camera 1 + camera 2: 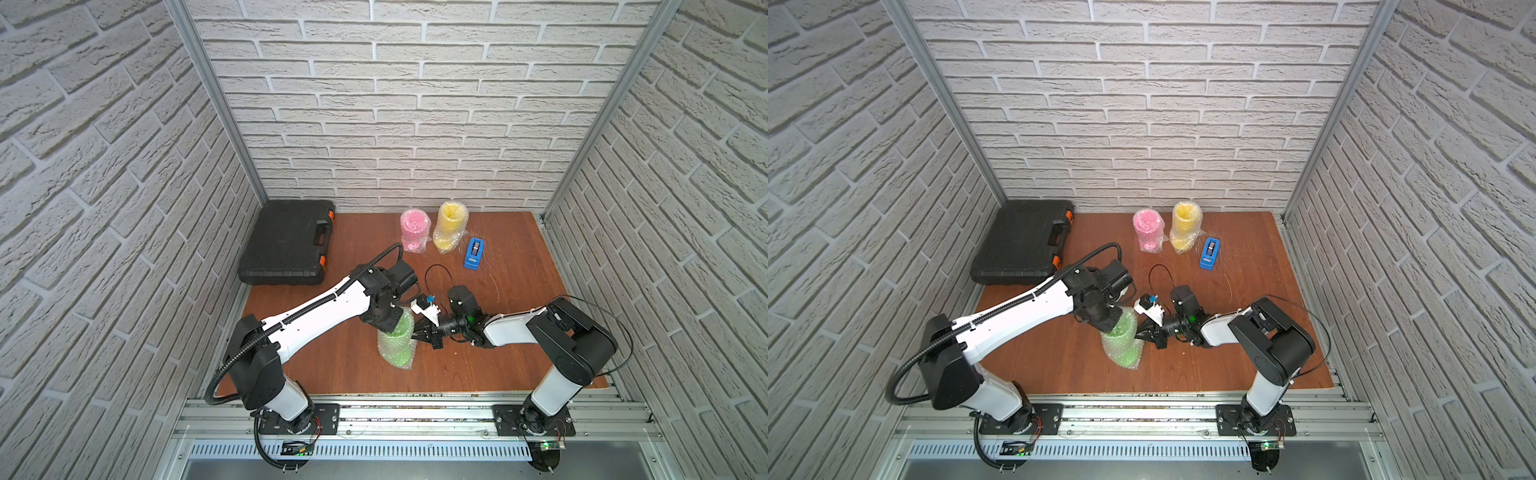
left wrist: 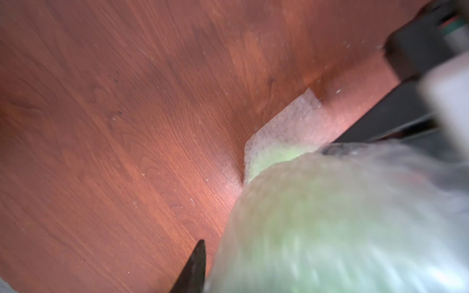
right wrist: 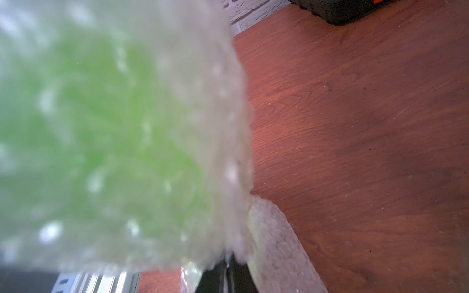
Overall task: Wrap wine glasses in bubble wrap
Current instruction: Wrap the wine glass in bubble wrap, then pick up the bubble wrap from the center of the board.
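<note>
On the desk (image 1: 519,332), the green goblet (image 1: 400,334) in bubble wrap (image 1: 385,351) stands about upright, mouth up; the right end effector (image 1: 417,332) is pressed together, and the left end effector (image 1: 390,322) is part open.

Both top views look down from high above the front edge, facing the back wall (image 1: 415,104). They take in the whole table (image 1: 457,374) with only a slight sideways offset between them. My left wrist camera sits close over the green wrapped goblet (image 2: 330,228), looking down onto the boards. My right wrist camera is nearer still, blurred, facing across toward the black case (image 3: 380,10). Both wrist views share that goblet.
</note>
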`<state>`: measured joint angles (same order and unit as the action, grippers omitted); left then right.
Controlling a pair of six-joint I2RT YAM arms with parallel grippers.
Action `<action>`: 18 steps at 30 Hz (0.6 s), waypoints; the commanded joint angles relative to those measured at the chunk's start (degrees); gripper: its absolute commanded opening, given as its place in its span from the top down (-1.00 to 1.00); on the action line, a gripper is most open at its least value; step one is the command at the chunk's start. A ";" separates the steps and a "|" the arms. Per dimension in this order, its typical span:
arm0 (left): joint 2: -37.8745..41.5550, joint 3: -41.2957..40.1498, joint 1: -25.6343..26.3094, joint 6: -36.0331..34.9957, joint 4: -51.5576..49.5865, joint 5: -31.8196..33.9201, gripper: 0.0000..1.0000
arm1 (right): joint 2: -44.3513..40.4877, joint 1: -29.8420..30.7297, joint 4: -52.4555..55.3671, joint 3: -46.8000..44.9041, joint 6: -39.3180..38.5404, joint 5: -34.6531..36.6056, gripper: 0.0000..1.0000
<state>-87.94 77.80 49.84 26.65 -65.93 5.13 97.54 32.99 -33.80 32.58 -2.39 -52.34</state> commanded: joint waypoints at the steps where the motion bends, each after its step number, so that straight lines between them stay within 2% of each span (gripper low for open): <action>1: 3.49 3.03 0.01 -0.29 -4.43 1.61 0.31 | -1.30 -0.12 2.62 0.21 -1.00 1.18 0.94; 5: 4.47 2.50 -0.45 -0.36 -4.73 0.55 0.32 | -1.41 -0.10 2.90 0.33 -1.03 1.02 0.95; 9: 3.62 0.39 -1.35 -0.89 -3.87 -0.46 0.47 | -1.40 -0.12 3.52 0.58 -1.22 1.10 0.94; 16: 3.45 -2.01 -3.33 -1.74 -0.76 -3.06 0.98 | -2.75 -0.12 5.24 0.97 -1.37 1.56 0.94; 18: 3.94 -2.30 -4.61 -1.78 -0.23 -3.19 1.00 | -4.27 -0.12 7.10 1.17 -1.13 2.95 0.89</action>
<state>-83.94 77.45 46.50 25.63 -65.98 3.11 95.92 32.99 -30.00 33.32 -2.63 -51.57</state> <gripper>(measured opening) 0.055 0.049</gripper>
